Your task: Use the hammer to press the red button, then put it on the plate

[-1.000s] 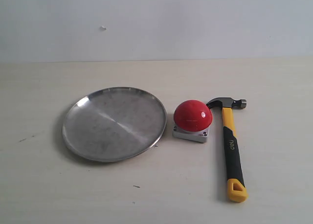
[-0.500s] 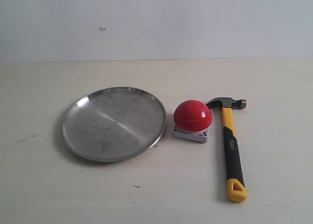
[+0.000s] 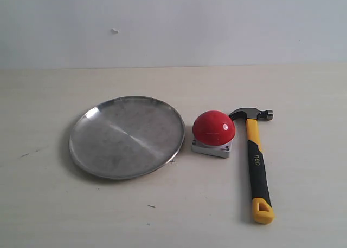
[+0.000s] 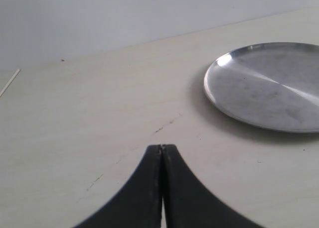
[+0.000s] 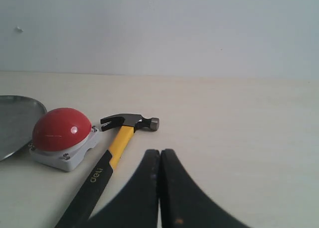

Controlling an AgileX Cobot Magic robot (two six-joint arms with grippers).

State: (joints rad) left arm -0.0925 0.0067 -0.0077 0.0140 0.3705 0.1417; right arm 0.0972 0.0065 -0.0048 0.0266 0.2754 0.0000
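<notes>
The hammer (image 3: 255, 161) lies flat on the table right of the red button (image 3: 213, 128), its dark head (image 3: 252, 114) at the far end and its yellow loop nearest the front edge. The silver plate (image 3: 87, 145) rests left of the button. Neither gripper shows in the exterior view. My right gripper (image 5: 159, 151) is shut on nothing, hovering beside the hammer (image 5: 107, 163), with the button (image 5: 61, 131) beyond the handle. My left gripper (image 4: 161, 147) is shut and empty over bare table, some way from the plate (image 4: 234, 108).
The pale wooden table (image 3: 179, 215) runs back to a plain light wall (image 3: 217, 26). Small dark specks mark the tabletop near the plate.
</notes>
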